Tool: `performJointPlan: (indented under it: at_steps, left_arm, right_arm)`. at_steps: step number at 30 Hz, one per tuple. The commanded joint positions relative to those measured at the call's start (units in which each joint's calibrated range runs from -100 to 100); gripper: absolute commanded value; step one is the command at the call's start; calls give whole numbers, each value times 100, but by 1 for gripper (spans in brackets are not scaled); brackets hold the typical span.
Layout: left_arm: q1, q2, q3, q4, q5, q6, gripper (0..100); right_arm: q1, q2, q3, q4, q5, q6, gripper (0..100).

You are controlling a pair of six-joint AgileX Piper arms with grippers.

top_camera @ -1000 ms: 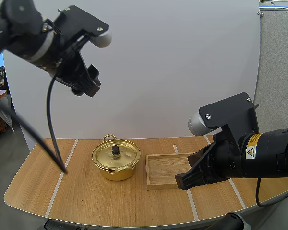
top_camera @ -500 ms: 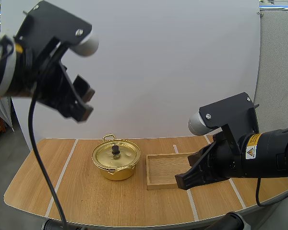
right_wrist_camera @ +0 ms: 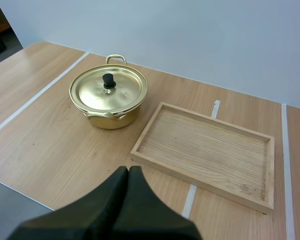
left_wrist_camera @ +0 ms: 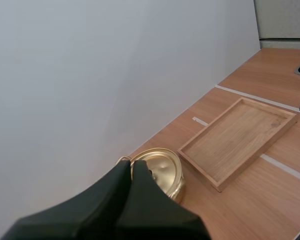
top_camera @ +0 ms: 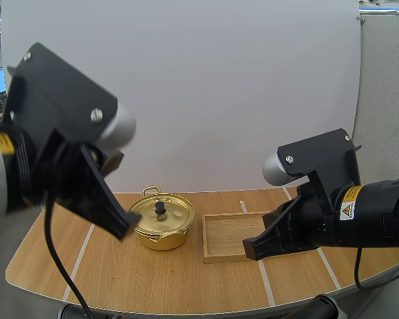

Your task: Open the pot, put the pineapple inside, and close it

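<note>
I am watching the gold pot [top_camera: 161, 221] sitting on the wooden table [top_camera: 186, 286], just beside the wooden tray [top_camera: 227, 234] and not touching it. The pot is standing off one short end of the tray, with a strip of bare wood showing between them. Its lid [top_camera: 161, 214] is lying flat on the rim, closing it, and the black knob [top_camera: 160, 208] is standing upright in the lid's middle. One loop handle is pointing away from my arms' bases and the other toward them.

My left gripper [left_wrist_camera: 136, 171] is hanging in the air on the side of the pot away from the tray, well above the table. From its own wrist camera I am seeing its two black fingers pressed together into a single dark wedge, so its jaws are closed with nothing between them. The wedge tip is lining up with the part of the pot farthest from the tray, touching neither pot nor lid.

My right gripper [right_wrist_camera: 126, 172] is hovering over the tray's near edge, raised clear of the wood. Its fingers are likewise lying together as one wedge, closed and holding nothing.

White tape lines [top_camera: 266, 282] are running across the table, one of them passing under the tray.
</note>
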Motion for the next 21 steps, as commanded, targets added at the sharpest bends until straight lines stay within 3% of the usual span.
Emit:
performJointPlan:
  at_steps: [1, 4, 9, 13, 21]
  left_arm:
    - [-12, -291, 443, -470, 0, -20, 0]
    - [-12, -592, 844, -766, 0, -160, 0]
    - [-12, -1174, 1304, -883, -1641, -573, 0]
    - [-12, -1366, 1552, -883, -3294, -1084, 0]
    - [280, -1366, 1761, -850, -4638, -1193, 0]
  right_arm:
    - [-89, -310, 8, 90, 0, -56, 0]
    - [-157, -630, 8, 53, 0, -56, 0]
    - [-221, -657, 8, -3, 0, -29, 0]
    - [-221, -657, 8, -107, -1099, -29, 0]
    - [-412, -657, 11, -511, -3026, 70, 0]
